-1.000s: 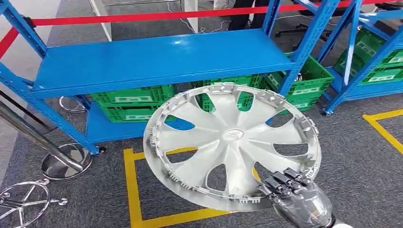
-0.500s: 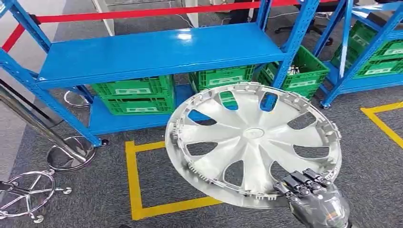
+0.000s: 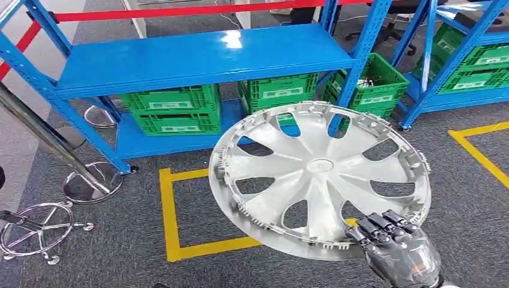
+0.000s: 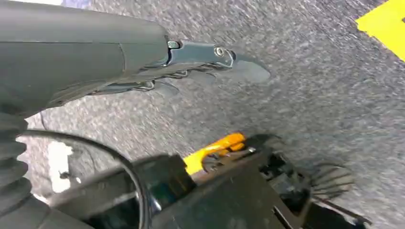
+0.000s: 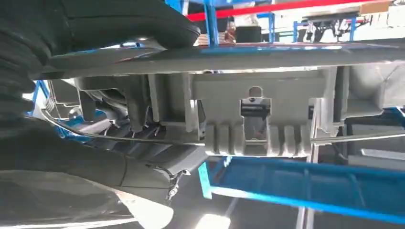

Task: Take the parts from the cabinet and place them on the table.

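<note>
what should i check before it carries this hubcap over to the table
1. Hold on the hubcap: ok, the right hand grips its rim at the near edge.
2. Fingers over the rim, thumb under: ok in the right wrist view.
3. Hubcap out of the blue shelf rack: ok, it hangs in front of it, above the floor.
4. Left hand free: ok, it holds nothing, hanging over the carpet.
5. Table ahead: cannot tell, none shows.
6. One-edge hold steady enough: cannot tell.

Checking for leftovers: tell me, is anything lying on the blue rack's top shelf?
No, the top shelf is bare blue metal in the head view.
</note>
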`<state>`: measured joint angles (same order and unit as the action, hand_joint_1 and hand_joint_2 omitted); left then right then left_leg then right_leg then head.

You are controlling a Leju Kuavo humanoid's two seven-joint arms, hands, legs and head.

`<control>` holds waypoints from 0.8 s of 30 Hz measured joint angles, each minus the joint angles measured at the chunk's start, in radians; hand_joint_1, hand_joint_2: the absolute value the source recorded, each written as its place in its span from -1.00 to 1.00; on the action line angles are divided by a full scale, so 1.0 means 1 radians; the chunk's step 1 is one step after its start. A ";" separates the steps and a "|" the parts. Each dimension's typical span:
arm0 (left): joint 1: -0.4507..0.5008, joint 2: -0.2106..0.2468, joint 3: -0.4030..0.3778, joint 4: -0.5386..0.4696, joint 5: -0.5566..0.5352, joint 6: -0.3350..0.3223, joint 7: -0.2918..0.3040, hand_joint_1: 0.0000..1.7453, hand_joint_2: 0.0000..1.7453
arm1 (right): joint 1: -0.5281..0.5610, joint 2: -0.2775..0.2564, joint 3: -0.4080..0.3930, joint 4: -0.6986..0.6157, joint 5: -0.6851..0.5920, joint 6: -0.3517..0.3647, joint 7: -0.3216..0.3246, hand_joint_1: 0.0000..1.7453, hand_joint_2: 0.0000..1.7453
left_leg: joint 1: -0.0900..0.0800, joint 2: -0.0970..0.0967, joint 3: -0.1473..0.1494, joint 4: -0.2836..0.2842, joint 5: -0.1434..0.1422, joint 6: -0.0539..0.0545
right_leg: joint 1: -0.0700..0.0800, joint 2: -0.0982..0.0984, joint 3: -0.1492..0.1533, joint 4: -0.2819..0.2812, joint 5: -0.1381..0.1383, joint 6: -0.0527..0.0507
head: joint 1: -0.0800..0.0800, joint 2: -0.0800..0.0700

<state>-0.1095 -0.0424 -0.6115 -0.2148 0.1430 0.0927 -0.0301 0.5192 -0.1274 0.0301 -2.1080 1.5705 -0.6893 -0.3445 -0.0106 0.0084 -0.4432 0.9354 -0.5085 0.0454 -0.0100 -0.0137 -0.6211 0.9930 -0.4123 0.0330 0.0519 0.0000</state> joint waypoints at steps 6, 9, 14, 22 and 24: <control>-0.001 -0.006 0.000 0.000 -0.008 0.006 0.000 -1.00 1.00 | -0.013 -0.006 -0.003 0.001 0.000 0.000 0.001 1.00 1.00 | -0.001 0.006 -0.112 0.015 0.078 0.008 | -0.006 0.010 -0.051 0.307 -0.188 0.028 | 0.010 0.000; -0.001 -0.011 0.000 -0.001 -0.010 0.010 0.000 -1.00 1.00 | -0.016 -0.008 -0.005 0.001 0.000 0.000 0.002 1.00 1.00 | 0.006 0.006 -0.178 0.053 0.104 -0.007 | -0.017 0.010 0.092 0.158 -0.081 0.040 | 0.010 0.000; 0.001 -0.011 0.000 -0.003 -0.018 0.012 0.000 -1.00 1.00 | -0.021 -0.008 -0.006 0.001 0.000 0.000 0.001 1.00 1.00 | 0.003 0.004 -0.213 0.077 0.148 -0.031 | -0.006 0.010 0.180 -0.012 -0.164 0.003 | 0.014 0.000; 0.004 -0.010 0.000 -0.003 -0.019 0.012 0.001 -1.00 1.00 | -0.027 -0.008 -0.007 0.000 0.000 0.000 0.002 1.00 1.00 | 0.011 -0.001 -0.211 0.370 -0.052 -0.051 | -0.006 0.002 0.051 0.008 -0.058 -0.030 | 0.000 0.000; 0.003 -0.010 0.000 -0.004 -0.022 0.012 0.001 -1.00 1.00 | -0.028 -0.008 -0.007 0.000 0.000 0.000 0.000 1.00 1.00 | 0.008 -0.002 -0.114 0.252 0.005 -0.034 | -0.001 0.004 0.013 0.016 -0.036 -0.028 | 0.000 0.000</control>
<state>-0.1062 -0.0523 -0.6115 -0.2186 0.1213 0.1045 -0.0290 0.4916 -0.1358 0.0233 -2.1077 1.5705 -0.6893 -0.3441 -0.0027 0.0065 -0.5568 1.1871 -0.5032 0.0112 -0.0111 -0.0099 -0.6077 1.0091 -0.4485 0.0046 0.0523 0.0000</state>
